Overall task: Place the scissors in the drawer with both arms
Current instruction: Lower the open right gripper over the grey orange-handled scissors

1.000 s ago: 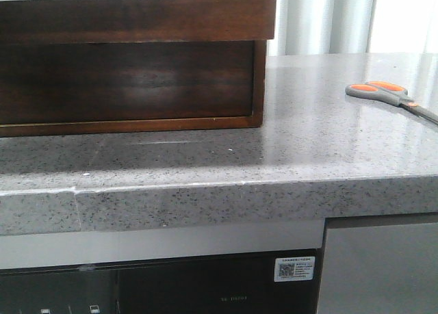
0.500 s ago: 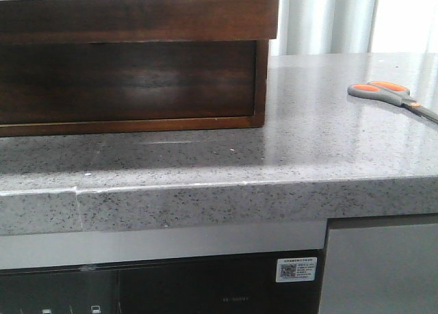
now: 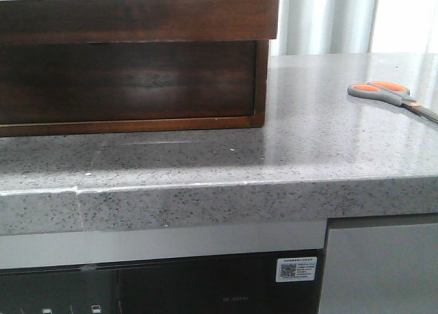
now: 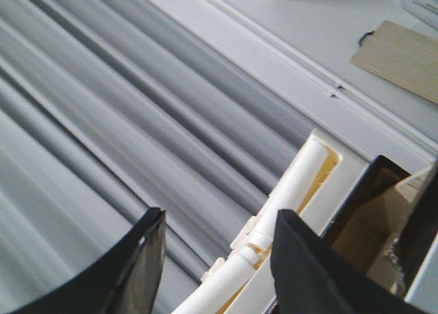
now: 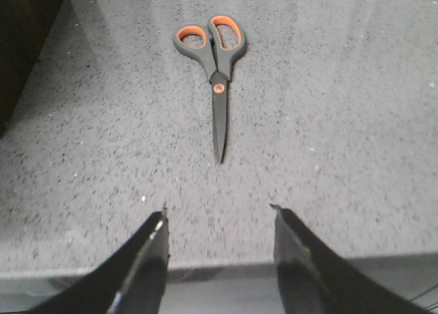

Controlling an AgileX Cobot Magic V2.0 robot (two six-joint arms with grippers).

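Observation:
The scissors [image 3: 380, 89], grey handles lined with orange, lie flat on the stone counter at the far right of the front view. In the right wrist view the scissors [image 5: 217, 68] lie shut, blade tips pointing toward my right gripper [image 5: 219, 210]. That gripper hovers open over the counter's edge, a short gap from the tips, and holds nothing. The drawer [image 3: 130, 81], a dark glossy brown panel, sits shut inside its wooden frame at the left. My left gripper [image 4: 220, 213] is open and empty, aimed up at curtains. Neither arm shows in the front view.
The wooden cabinet frame [image 3: 137, 13] stands on the grey speckled counter [image 3: 205, 163], whose front edge runs across the front view. Below it is a dark appliance with a white label [image 3: 296, 268]. Pale curtains [image 3: 328, 20] hang behind. A white object on top of the cabinet shows past the left gripper's fingers.
The whole front view has slid a few pixels to the right. The scissors lie in the same spot on the counter and the drawer has stayed shut.

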